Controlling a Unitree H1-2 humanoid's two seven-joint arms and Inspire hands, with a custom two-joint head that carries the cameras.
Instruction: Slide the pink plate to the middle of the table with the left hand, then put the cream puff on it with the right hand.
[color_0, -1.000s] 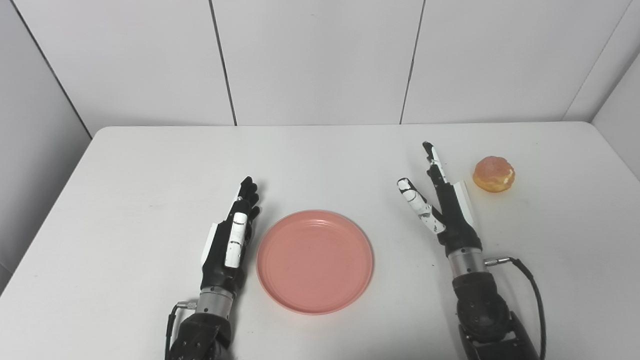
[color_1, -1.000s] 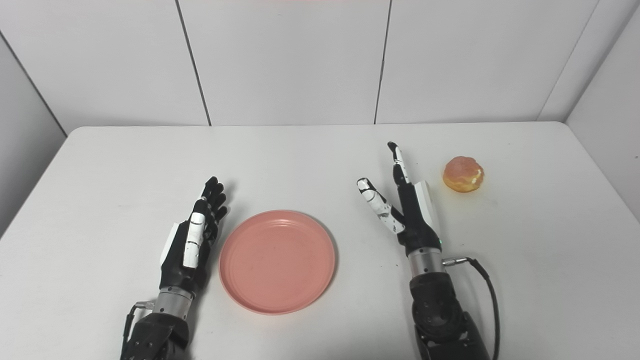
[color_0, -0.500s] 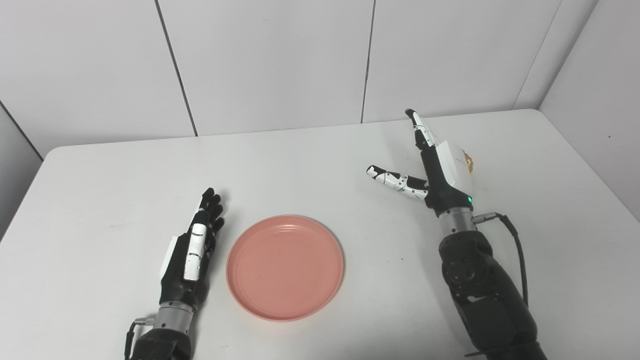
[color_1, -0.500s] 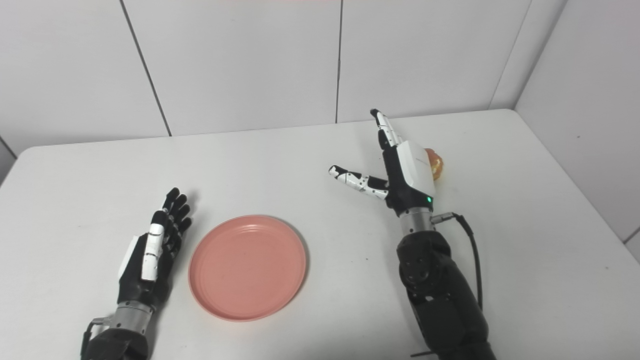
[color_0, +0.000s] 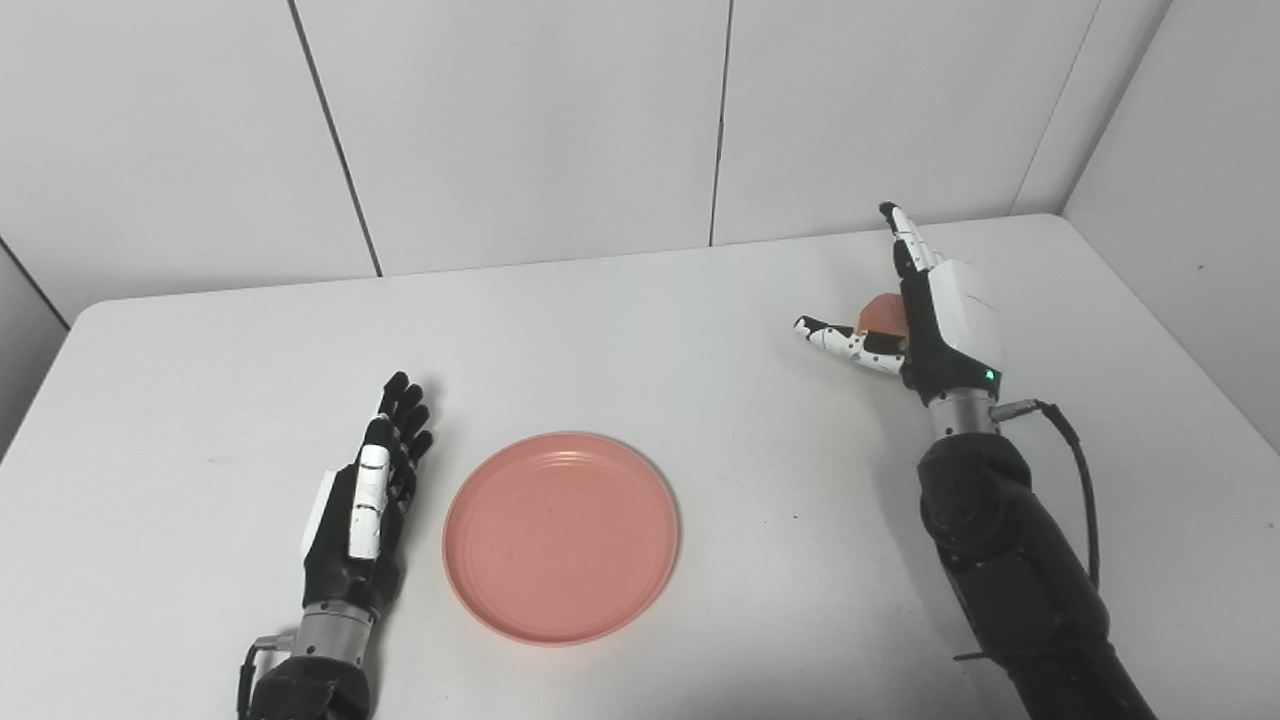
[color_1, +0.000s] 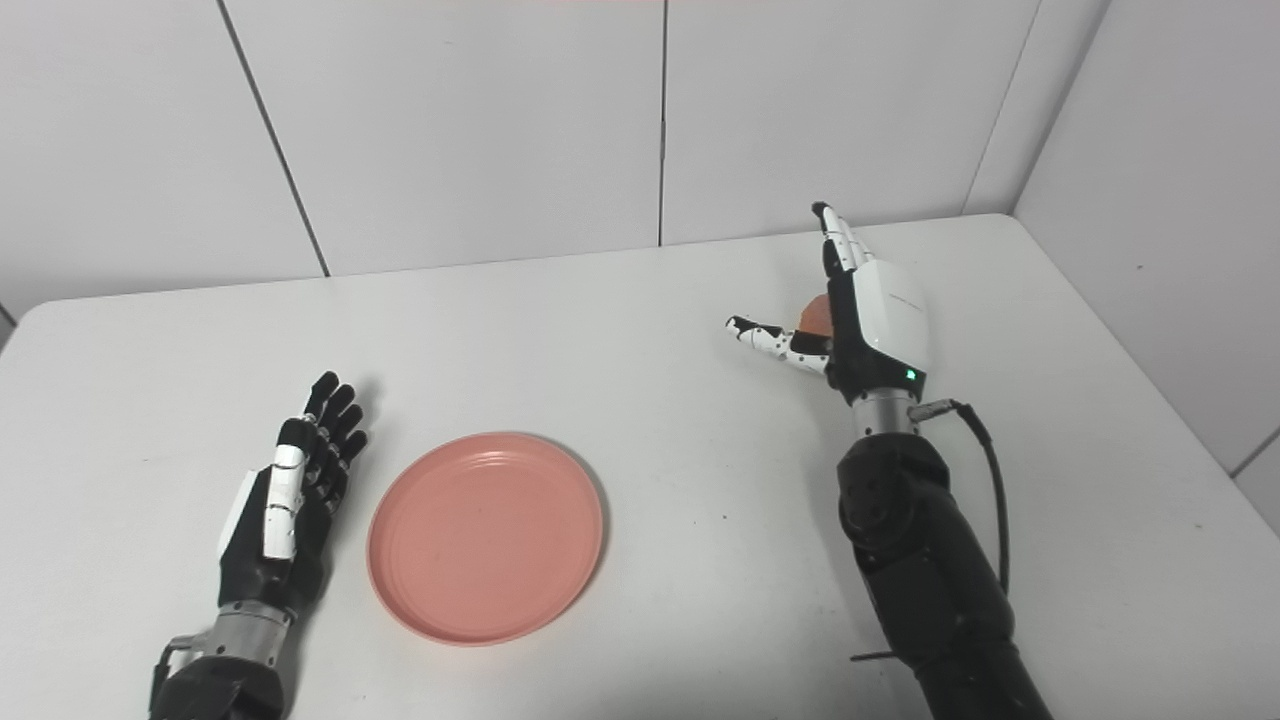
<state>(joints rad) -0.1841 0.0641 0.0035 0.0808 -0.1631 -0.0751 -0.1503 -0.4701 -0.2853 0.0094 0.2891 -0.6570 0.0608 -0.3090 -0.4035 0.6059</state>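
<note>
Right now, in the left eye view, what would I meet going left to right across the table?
Left hand → pink plate → cream puff, mostly hidden behind the right hand, which overlaps it, so those two share a place.

A white table (color_0: 700, 330) stands against white wall panels (color_0: 520, 120) split by dark vertical seams.

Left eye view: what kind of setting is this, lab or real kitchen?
Most likely a lab test cell, not a kitchen. A plain white table is boxed in by bare white wall panels, and it carries only a pink plate and a cream puff behind the right hand.
</note>
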